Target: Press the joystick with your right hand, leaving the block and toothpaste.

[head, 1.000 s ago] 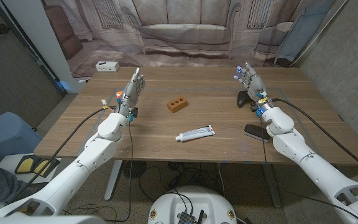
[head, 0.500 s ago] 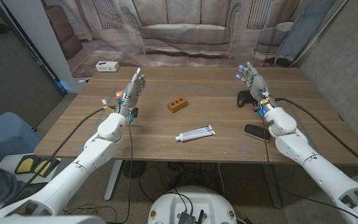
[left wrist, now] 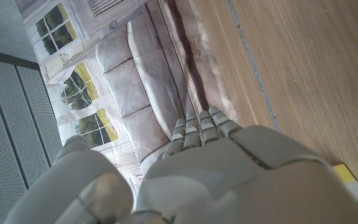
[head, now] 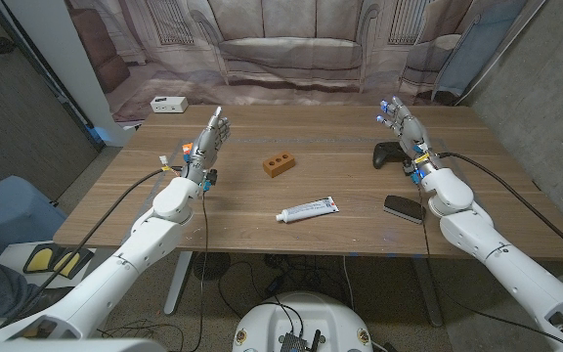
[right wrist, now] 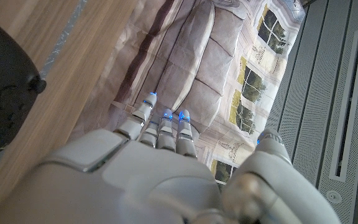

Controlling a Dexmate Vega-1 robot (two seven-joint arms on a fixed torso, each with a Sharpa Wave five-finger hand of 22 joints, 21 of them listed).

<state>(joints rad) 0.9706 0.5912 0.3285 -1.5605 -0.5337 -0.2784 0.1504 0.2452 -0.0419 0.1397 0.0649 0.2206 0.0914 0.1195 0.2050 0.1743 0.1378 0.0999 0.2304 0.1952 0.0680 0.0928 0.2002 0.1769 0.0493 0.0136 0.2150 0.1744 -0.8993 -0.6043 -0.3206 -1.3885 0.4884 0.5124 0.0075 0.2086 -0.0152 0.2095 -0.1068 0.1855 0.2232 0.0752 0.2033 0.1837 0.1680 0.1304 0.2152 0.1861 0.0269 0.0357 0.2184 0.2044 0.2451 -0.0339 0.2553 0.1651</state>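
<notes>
A black joystick controller [head: 387, 154] lies on the wooden table [head: 340, 181] at the right; part of it shows in the right wrist view [right wrist: 5, 87]. My right hand [head: 405, 130] stands just right of it with its fingers straight and apart, holding nothing, and it also shows from behind [right wrist: 148, 168]. An orange block [head: 280, 165] with holes sits mid-table. A white toothpaste tube [head: 308, 209] lies nearer the front edge. My left hand [head: 210, 140] stands upright at the left, fingers extended, holding nothing, and shows from behind [left wrist: 210, 168].
A flat black device [head: 404, 208] lies near the front right edge beside my right forearm. A white box [head: 168, 104] sits at the far left corner. A sofa-printed backdrop [head: 291, 44] hangs behind the table.
My right hand has drifted slightly right and farther back, uncovering more of the joystick controller. The left hand, block and toothpaste have not moved.
</notes>
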